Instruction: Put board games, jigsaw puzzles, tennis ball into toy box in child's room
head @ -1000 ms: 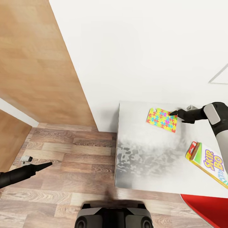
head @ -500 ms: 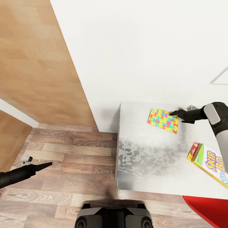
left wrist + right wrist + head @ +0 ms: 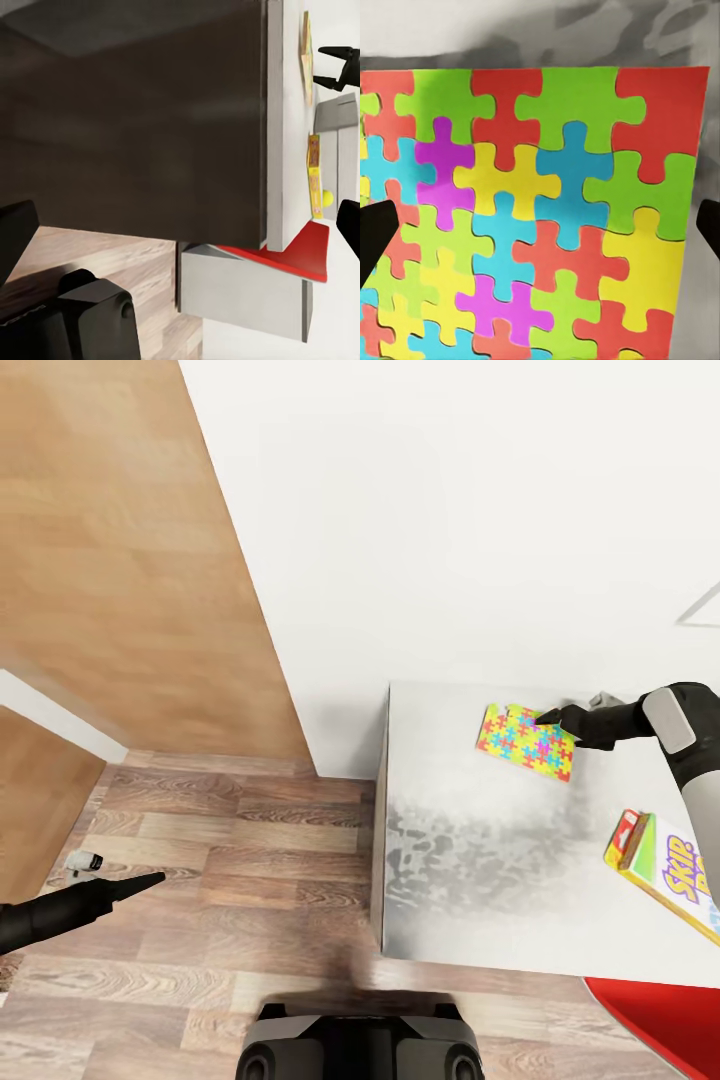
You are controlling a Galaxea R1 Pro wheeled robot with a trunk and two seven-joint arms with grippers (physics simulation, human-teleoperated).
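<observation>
A jigsaw puzzle (image 3: 525, 743), a flat square of bright interlocking pieces, lies on the pale table (image 3: 480, 880) near its far edge. My right gripper (image 3: 546, 716) hovers open at the puzzle's far right corner. In the right wrist view the puzzle (image 3: 532, 217) spreads between the two dark fingertips (image 3: 375, 232). A board game (image 3: 668, 868) with big lettering lies at the table's right. The left wrist view shows the right gripper (image 3: 335, 67) with its tips apart and the tennis ball (image 3: 328, 197) beside the board game's edge (image 3: 313, 176). My left gripper (image 3: 148, 880) hangs open over the wood floor.
A red seat (image 3: 660, 1025) sits under the table's near right corner. A white wall (image 3: 450, 510) rises behind the table, with a wood panel (image 3: 120, 560) to its left. Wood-plank floor (image 3: 250, 860) lies left of the table. My base (image 3: 360, 1045) is at the bottom.
The whole picture has shifted: table, puzzle and board game sit slightly further right. My right gripper now reaches a little further over the puzzle's corner. The left arm keeps its pose.
</observation>
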